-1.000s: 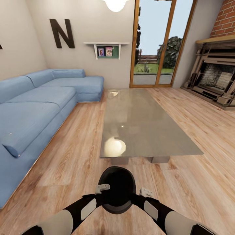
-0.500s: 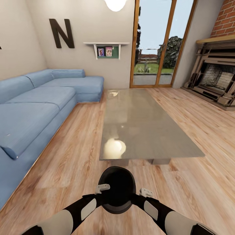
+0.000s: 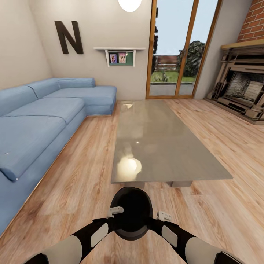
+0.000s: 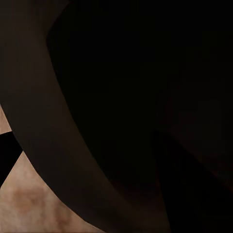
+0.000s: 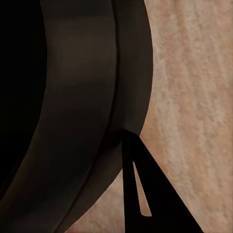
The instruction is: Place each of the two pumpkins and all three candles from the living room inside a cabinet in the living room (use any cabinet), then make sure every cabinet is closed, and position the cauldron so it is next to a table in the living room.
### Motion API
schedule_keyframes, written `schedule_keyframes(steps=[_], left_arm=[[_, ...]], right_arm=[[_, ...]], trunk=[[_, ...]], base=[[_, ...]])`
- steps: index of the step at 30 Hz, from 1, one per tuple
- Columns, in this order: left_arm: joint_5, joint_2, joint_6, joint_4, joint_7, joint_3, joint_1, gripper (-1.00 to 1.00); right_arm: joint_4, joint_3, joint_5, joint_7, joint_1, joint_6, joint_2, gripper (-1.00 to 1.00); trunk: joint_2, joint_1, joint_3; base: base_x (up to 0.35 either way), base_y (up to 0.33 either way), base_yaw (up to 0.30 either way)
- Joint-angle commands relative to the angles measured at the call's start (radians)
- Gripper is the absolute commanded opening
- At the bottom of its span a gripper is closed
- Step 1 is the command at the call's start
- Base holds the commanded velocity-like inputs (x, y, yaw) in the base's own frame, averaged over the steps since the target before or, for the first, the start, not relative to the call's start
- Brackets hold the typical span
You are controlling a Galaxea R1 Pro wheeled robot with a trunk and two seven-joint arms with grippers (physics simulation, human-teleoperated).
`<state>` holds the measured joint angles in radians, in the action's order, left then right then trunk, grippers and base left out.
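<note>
Between the two grippers, the cauldron point(image 3: 131, 212) is carried above the wooden floor point(image 3: 84, 179), with the left gripper point(image 3: 115, 211) clamped on one side of its rim and the right gripper point(image 3: 163, 216) on the opposite side. Close against the right gripper's fingers point(image 5: 141, 194), the cauldron's thick rim is pinched; the left gripper's fingers sit partly inside the dark mouth. Beyond the fingers stands the table point(image 3: 161, 143), then the blue sofa point(image 3: 40, 121) and the fireplace point(image 3: 242, 88).
</note>
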<state>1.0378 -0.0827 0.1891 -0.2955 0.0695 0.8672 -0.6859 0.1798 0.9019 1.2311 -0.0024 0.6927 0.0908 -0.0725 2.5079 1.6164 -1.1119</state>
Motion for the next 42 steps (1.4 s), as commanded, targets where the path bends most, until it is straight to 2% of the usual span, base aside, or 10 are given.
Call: schedule_keyframes(steps=[1, 4, 17, 22, 27, 36, 37, 42], left_arm=[[-0.013, 0.008, 0.003, -0.001, 0.01, -0.008, -0.001, -1.0], [-0.013, 0.008, 0.003, -0.001, 0.01, -0.008, -0.001, -1.0], [-0.013, 0.008, 0.003, -0.001, 0.01, -0.008, -0.001, -1.0], [-0.013, 0.008, 0.003, -0.001, 0.01, -0.008, -0.001, -1.0], [-0.013, 0.008, 0.003, -0.001, 0.01, -0.008, -0.001, -1.0], [-0.013, 0.008, 0.003, -0.001, 0.01, -0.008, -0.001, -1.0], [-0.013, 0.008, 0.003, -0.001, 0.01, -0.008, -0.001, -1.0], [-0.012, 0.008, 0.003, -0.001, 0.01, -0.008, -0.001, -1.0]], right_arm=[[0.003, 0.009, 0.008, -0.002, 0.001, 0.003, 0.0, -1.0], [0.003, 0.009, 0.008, -0.002, 0.001, 0.003, 0.001, -1.0], [0.004, 0.008, 0.008, -0.002, 0.001, 0.002, 0.002, -1.0], [0.004, 0.008, 0.008, -0.002, 0.001, 0.002, 0.002, -1.0], [0.004, 0.008, 0.008, -0.002, 0.001, 0.001, 0.002, -1.0], [0.004, 0.008, 0.008, -0.002, 0.001, 0.001, 0.002, -1.0], [0.004, 0.009, 0.008, -0.002, 0.001, 0.001, 0.002, 1.0], [0.004, 0.009, 0.008, -0.002, 0.001, 0.001, 0.002, 1.0]], trunk=[[0.0, 0.0, -0.001], [0.0, 0.0, -0.001], [0.003, 0.006, -0.051], [0.003, 0.006, -0.051], [0.005, 0.008, -0.07], [0.005, 0.008, -0.07], [0.005, 0.008, -0.07], [0.005, 0.008, -0.07]], base=[[0.007, 0.0, 0.0], [0.003, 0.0, 0.0], [0.0, 0.0, 0.0], [0.0, 0.0, 0.0], [0.0, 0.0, 0.0], [0.0, 0.0, 0.0], [0.0, 0.0, 0.0], [0.0, 0.0, 0.0]])
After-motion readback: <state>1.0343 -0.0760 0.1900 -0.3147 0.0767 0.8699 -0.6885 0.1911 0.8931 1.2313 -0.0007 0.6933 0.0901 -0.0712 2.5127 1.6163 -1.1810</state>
